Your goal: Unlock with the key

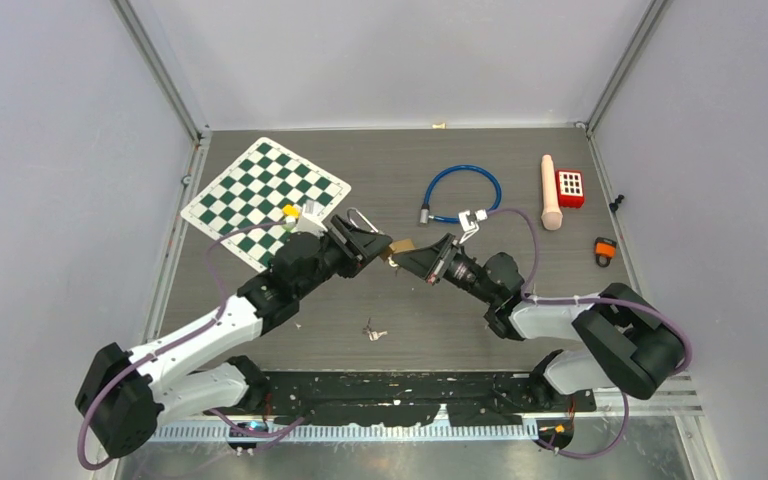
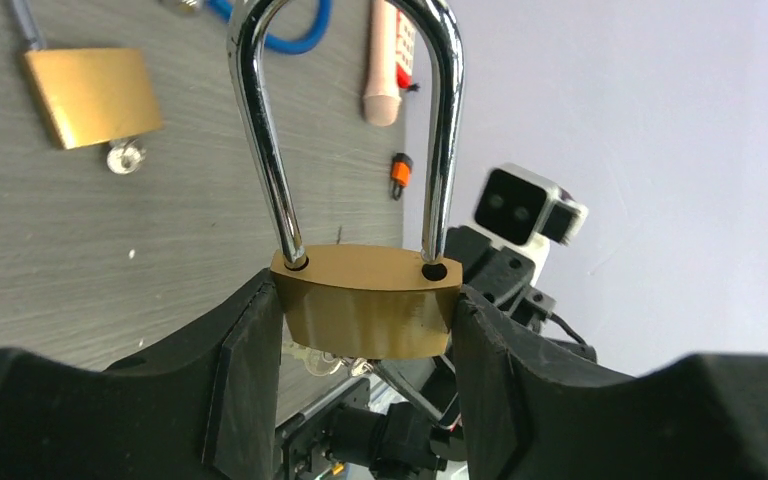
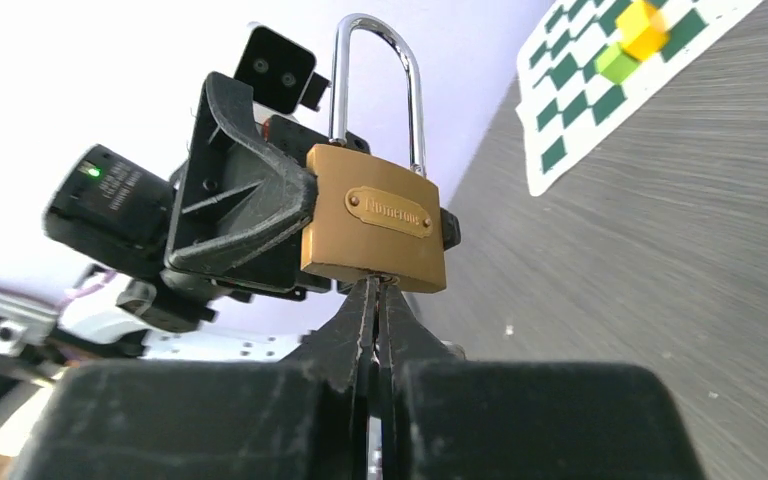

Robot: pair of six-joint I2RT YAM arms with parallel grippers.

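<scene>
Padlock sits clamped in the left end effector, held above the surface; the right end effector, pinched together beneath its keyhole, appears to be inserting the key, so turning comes next.

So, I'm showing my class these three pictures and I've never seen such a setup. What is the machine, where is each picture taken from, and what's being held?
Two robot arms are bolted to a table. One picture looks down from above; the others come from cameras on each wrist. The left gripper clamps a brass padlock, shackle seated. The right gripper, fingers pinched together, meets the padlock's underside, likely holding a key there, though the key is hidden. Lying about: a chessboard, a blue cable lock, loose keys and a second padlock.
</scene>
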